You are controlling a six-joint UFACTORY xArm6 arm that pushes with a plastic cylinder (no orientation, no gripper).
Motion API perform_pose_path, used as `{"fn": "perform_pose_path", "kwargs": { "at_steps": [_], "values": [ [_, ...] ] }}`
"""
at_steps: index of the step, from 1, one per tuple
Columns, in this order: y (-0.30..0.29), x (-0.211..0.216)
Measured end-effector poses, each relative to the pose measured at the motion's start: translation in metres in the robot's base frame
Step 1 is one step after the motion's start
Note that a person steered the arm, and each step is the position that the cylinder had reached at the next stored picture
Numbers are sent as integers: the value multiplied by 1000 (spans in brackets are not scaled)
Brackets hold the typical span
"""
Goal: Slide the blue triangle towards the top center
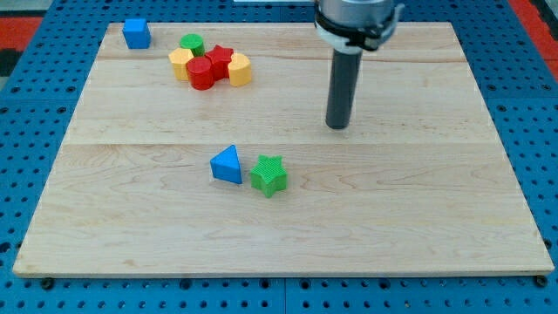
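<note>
The blue triangle (227,165) lies on the wooden board (418,218), a little left of the middle. A green star block (268,175) sits just to its right. My tip (337,126) is up and to the right of the triangle, well apart from it and from every block. The rod comes down from the view's top.
A blue cube (136,33) sits at the top left corner. A cluster stands at the top left: a green cylinder (192,44), a yellow block (180,63), a red cylinder (201,73), a red star (220,59) and a yellow hexagon (239,69).
</note>
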State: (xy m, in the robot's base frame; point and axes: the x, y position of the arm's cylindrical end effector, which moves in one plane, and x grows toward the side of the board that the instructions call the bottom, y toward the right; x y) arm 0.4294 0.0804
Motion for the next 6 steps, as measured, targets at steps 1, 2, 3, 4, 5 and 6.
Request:
{"fn": "perform_pose_path", "kwargs": {
  "at_steps": [1, 2, 3, 4, 5, 6],
  "values": [
    [-9, 66],
    [-29, 127],
    [-130, 139],
    [-167, 95],
    [-164, 50],
    [-147, 30]
  ]
}}
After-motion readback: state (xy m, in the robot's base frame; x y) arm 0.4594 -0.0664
